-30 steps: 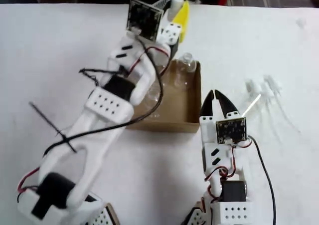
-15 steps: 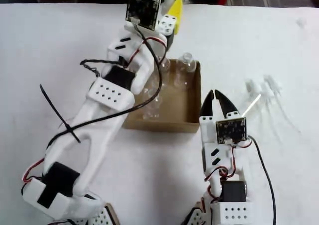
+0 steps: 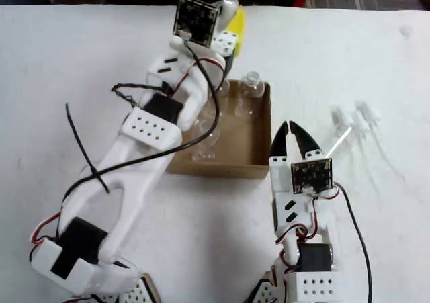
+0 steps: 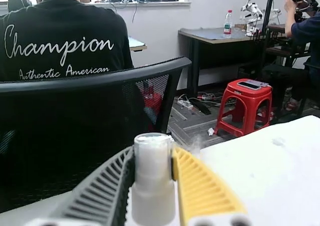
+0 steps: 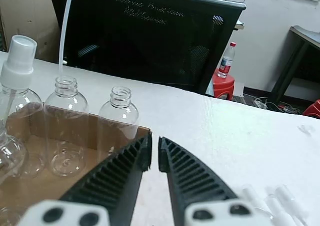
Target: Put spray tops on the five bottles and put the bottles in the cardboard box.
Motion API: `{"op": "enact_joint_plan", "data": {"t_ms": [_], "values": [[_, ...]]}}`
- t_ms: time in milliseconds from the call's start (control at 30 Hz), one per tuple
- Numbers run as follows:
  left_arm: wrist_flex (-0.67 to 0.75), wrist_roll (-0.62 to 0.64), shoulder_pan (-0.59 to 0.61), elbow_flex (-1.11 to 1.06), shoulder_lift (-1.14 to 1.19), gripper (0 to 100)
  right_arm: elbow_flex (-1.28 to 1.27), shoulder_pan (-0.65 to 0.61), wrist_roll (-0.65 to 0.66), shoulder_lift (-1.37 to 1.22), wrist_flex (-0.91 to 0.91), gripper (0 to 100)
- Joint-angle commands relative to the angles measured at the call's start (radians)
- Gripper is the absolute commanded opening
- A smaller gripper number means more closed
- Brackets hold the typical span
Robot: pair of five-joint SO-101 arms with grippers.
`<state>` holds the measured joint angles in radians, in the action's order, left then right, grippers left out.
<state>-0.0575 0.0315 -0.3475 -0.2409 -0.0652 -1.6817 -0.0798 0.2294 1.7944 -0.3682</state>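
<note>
Meanwhile, the left gripper [image 4: 153, 158] clamps a white spray top [image 4: 152, 186] above the far edge of the box [image 3: 228, 168]. Its tube [image 5: 65, 25] hangs at the open neck of a clear, unlabelled bottle [image 5: 64, 126] standing inside, next to a capped bottle [image 5: 17, 100]. The right gripper [image 3: 289, 132] sits just beside the box, fingers open and holding nothing. Spare tops [image 3: 355, 120] lie on the table [image 3: 376, 48] nearby.
</note>
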Motion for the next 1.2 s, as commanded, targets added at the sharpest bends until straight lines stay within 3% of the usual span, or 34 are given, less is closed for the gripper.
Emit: {"op": "enact_joint_plan", "data": {"t_ms": [0,200,767,933,1167], "values": [[0.117,-0.012,0.008,-0.028,0.021,2,-0.008,0.001,0.011,0.005,0.008,2.2],[0.276,-0.012,0.012,-0.054,0.136,2,-0.008,0.001,0.011,0.005,0.008,2.2],[0.27,-0.012,0.012,-0.12,0.136,2,-0.008,0.001,0.011,0.005,0.015,2.2],[0.184,-0.012,0.013,-0.109,0.134,3,-0.008,0.001,0.011,0.005,0.015,2.2],[0.149,-0.003,0.013,-0.117,0.088,23,-0.008,0.001,0.011,0.005,0.015,2.2]]}}
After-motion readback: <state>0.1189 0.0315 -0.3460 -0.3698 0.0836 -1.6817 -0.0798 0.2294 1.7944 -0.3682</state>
